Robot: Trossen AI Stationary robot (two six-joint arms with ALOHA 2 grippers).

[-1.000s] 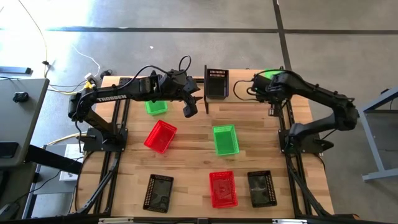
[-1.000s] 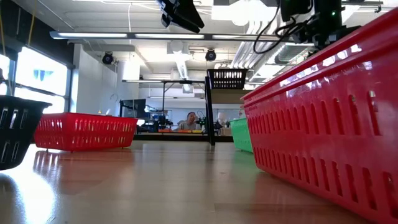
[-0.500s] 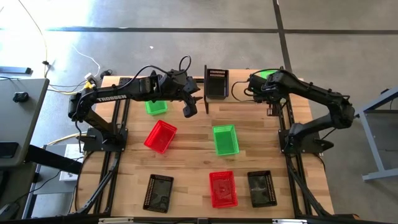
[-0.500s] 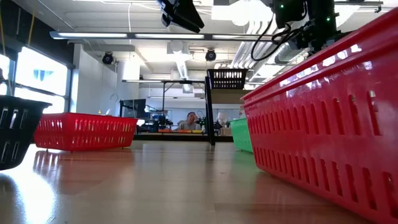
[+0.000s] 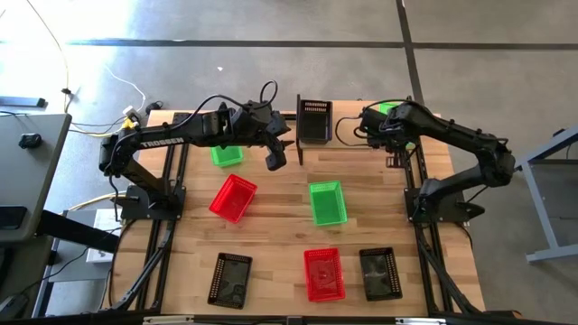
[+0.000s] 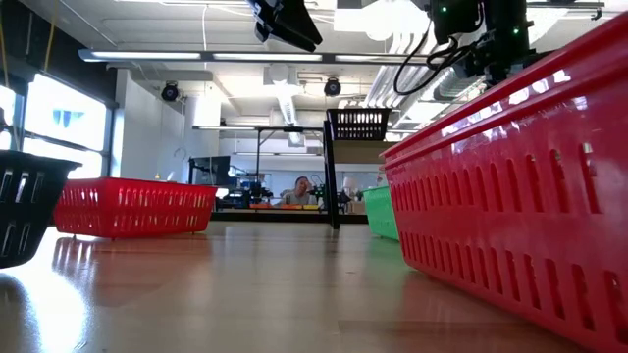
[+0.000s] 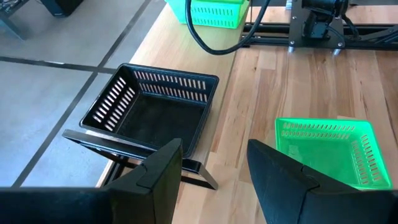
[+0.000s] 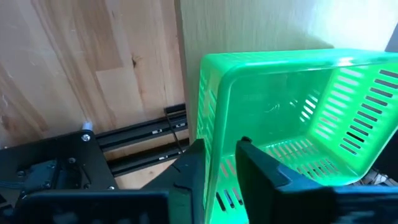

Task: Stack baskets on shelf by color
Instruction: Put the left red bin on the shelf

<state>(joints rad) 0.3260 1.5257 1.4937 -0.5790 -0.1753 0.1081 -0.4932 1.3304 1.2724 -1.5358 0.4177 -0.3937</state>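
On the shelf (image 8: 261,25) at the table's far edge sit a black basket (image 5: 314,119) and, toward its right end, a green basket (image 8: 292,106), each on its base. My right gripper (image 8: 219,167) stands slightly open astride the green basket's near short wall, pointing steeply down. Raised beside the black basket (image 7: 152,112), my left gripper (image 7: 214,168) is open and has nothing between its fingers. Other baskets lie on the table: green (image 5: 226,155), red (image 5: 233,197), green (image 5: 328,202), black (image 5: 229,280), red (image 5: 324,273) and black (image 5: 381,273). My right gripper has one finger (image 8: 191,171) outside the green basket's short wall (image 8: 211,124) and the other inside, coming from above. Green shows between the inner finger and the wall. I cannot tell whether the outer finger touches it. The basket rests on the shelf.
The shelf's black post (image 5: 299,135) stands between the two grippers. Each arm's black frame rails (image 8: 143,134) run along the table's sides. In the low view a red basket (image 6: 530,186) fills the right foreground, and a person sits far behind the table.
My right gripper has shifted slightly toward the table's left over the green basket, then kept still.
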